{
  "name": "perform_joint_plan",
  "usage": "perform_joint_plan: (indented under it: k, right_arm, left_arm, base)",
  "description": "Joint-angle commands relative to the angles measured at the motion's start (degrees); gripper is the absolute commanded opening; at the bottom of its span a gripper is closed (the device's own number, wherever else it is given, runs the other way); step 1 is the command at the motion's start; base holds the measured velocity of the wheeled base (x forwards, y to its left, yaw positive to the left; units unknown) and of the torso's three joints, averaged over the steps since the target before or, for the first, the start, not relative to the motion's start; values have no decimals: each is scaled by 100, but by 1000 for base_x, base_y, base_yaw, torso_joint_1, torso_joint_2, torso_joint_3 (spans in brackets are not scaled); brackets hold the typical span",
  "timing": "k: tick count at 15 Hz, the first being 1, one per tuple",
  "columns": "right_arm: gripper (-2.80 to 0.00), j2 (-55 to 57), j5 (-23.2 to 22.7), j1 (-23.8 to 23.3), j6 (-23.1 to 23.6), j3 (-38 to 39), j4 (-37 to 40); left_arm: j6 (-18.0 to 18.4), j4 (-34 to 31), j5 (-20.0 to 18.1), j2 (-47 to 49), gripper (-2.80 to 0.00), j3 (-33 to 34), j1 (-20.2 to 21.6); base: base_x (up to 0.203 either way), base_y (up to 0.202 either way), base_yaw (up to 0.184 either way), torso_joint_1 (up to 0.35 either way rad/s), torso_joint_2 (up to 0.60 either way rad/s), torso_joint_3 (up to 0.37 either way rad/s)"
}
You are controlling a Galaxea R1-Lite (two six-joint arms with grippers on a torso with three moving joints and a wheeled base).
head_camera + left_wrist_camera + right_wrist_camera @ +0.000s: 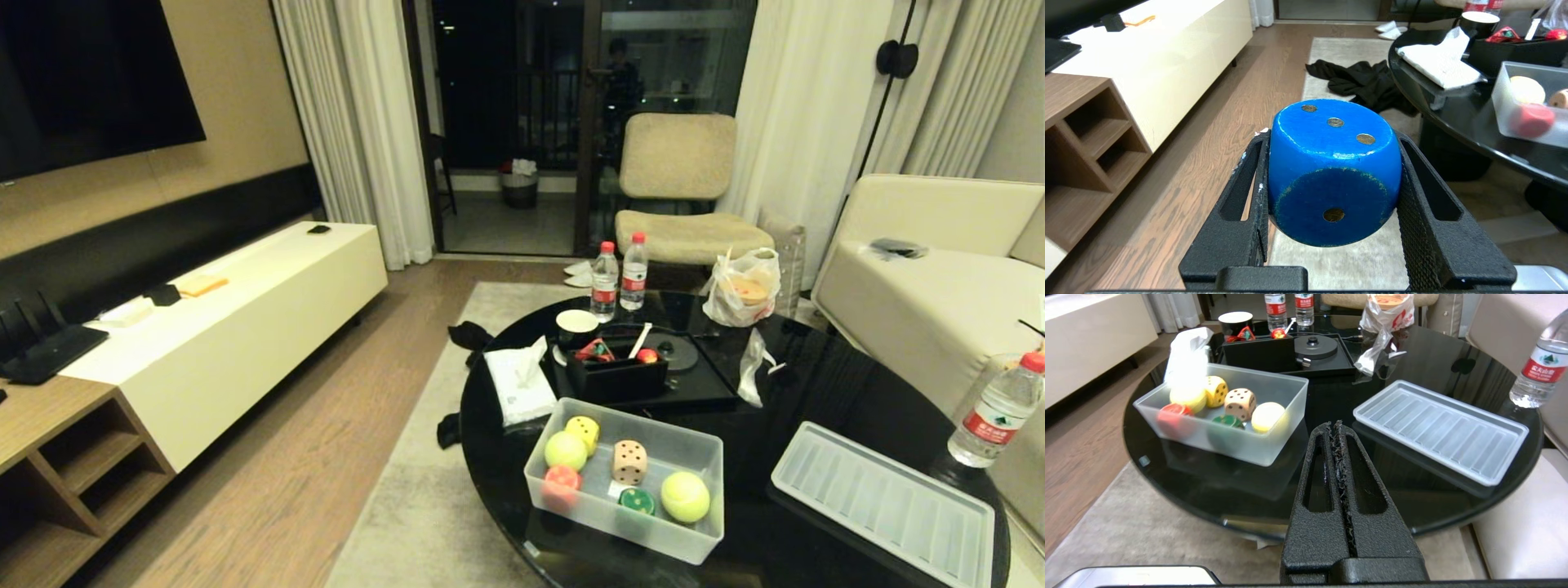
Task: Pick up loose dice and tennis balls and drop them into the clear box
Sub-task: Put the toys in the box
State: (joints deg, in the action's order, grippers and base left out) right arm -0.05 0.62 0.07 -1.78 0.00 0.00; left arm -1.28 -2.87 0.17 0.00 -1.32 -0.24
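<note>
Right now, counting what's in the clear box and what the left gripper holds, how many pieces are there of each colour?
In the clear box:
Yellow-green tennis balls: 2
Tan die: 1
Yellow die: 1
Red piece: 1
Green piece: 1
In the left gripper:
Blue die: 1
Total: 7

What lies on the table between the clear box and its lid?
Nothing: in the head view only bare black table separates the clear box from the lid. The right wrist view shows the same bare gap.
</note>
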Motion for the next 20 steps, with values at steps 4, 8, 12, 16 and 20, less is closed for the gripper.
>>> perform_joint_plan:
  k: [4, 8, 12, 16, 20]
  right_arm:
    - [-280, 5, -1, 1, 2, 9, -1]
    - [-280, 5, -1, 2, 2, 9, -1]
    - [-280, 5, -1, 1, 2, 9, 0]
    - [-280, 5, -1, 1, 2, 9, -1]
    - [-280, 5, -1, 1, 2, 8, -2]
  left_arm:
    - [-3, -3, 1, 0, -280, 0, -2]
    - [55, -12, 19, 0, -280, -22, -2]
    - [62, -125, 3, 996, -280, -1226, -36]
    - [20, -53, -220, 3876, -280, -3257, -111]
    - [35, 93, -752, 6538, -280, -5446, -298]
  base:
    - [0, 0, 0, 0, 0, 0]
    - [0, 0, 0, 0, 0, 0]
    - [0, 0, 0, 0, 0, 0]
    - [0, 0, 0, 0, 0, 0]
    - [0, 0, 0, 0, 0, 0]
